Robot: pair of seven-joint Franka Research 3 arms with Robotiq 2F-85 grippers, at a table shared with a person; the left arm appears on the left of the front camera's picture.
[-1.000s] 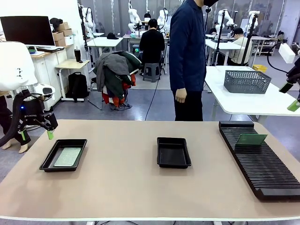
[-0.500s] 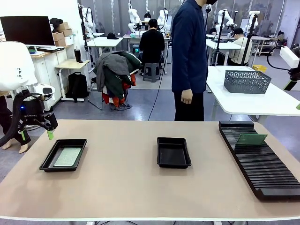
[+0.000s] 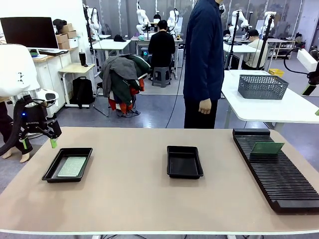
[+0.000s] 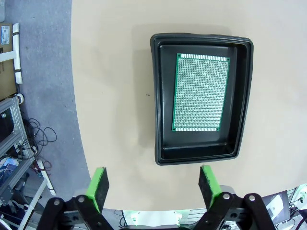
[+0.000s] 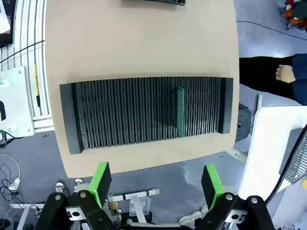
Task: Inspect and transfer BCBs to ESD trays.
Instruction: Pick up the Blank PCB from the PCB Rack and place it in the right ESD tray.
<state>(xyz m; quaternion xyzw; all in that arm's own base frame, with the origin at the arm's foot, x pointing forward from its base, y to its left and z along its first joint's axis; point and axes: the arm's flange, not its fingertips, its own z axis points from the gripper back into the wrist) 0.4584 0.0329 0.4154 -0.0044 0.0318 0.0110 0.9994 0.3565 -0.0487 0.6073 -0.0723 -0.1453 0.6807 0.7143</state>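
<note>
**Table** (image 3: 134, 199): matte tan top with a rounded near edge; fills the lower half of the front view.

**ESD trays**: two shallow black plastic trays, slightly glossy, with sloped walls and flared rims.
- Left tray (image 3: 54, 167), lower left of the front view. It holds one of the BCBs (image 3: 73, 166), a thin pale green rectangle lying flat on the tray floor. The board's long axis runs along the tray's, near to far with a slight slant.
- In the left wrist view the same tray (image 4: 156, 96) sits upper right. The board (image 4: 200, 92) shows a fine dotted grid, with its long axis running up and down the frame.
- Centre tray (image 3: 184, 162), mid-frame in the front view, with its bare floor showing.

**Rack** (image 3: 279, 174): long, black and ribbed with many slots, at the right of the front view.
- A second BCB (image 3: 266, 147) stands upright on its long edge in a far slot, face towards the camera.
- In the right wrist view the rack (image 5: 129, 112) spans the middle. The board (image 5: 180, 110) appears edge-on as a thin green line, right of centre.

**Left gripper** (image 4: 153, 186): black linkage with green pads, spread wide and gripping nothing. It hangs clear above the table edge, just beside the left tray. In the front view it is at the left edge (image 3: 38, 143).

**Right gripper** (image 5: 156, 184): fingers wide apart and empty, high over the rack's side of the table.

**Person** (image 3: 203, 59): in a dark blue coat, standing at the far side, one hand (image 3: 205, 106) hanging down.

**Grey mesh basket** (image 3: 262, 86): on a white table (image 3: 279, 107), upper right.
</note>
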